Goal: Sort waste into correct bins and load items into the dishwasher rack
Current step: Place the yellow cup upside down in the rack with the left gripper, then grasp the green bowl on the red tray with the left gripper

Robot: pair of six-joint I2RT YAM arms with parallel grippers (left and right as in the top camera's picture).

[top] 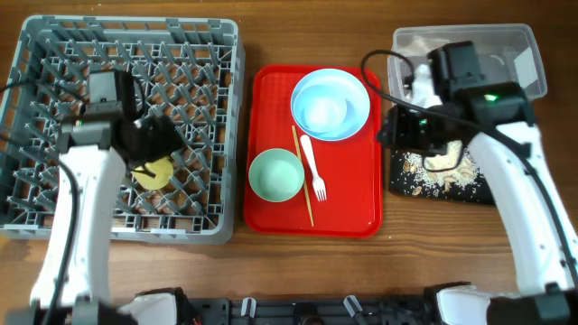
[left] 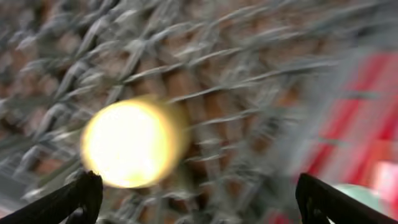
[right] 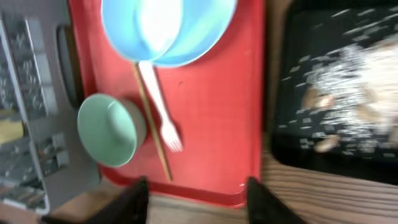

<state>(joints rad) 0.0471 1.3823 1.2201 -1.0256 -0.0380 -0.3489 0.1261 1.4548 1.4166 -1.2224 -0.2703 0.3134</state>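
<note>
The rack (top: 122, 126) fills the left of the table. The yellow cup (top: 152, 171) sits inside it near the front right, showing a round face upward. The left gripper (left: 199, 202) hangs over the cup, fingers spread wide and empty.

On the red tray (top: 361, 181) the green bowl (top: 275, 174) sits at the near left. Just right of it lie the chopsticks (top: 302, 176), their long axis running far to near with a slight rightward lean. The fork (top: 313, 167) lies alongside, tines toward the near edge and handle end at the blue bowl (top: 330, 102).

The right gripper (right: 199, 202) is spread, holding nothing. The clear tub (top: 519, 41) stands far right, and in front of it crumbs (top: 442, 167) lie on the black tray (top: 406, 185).
</note>
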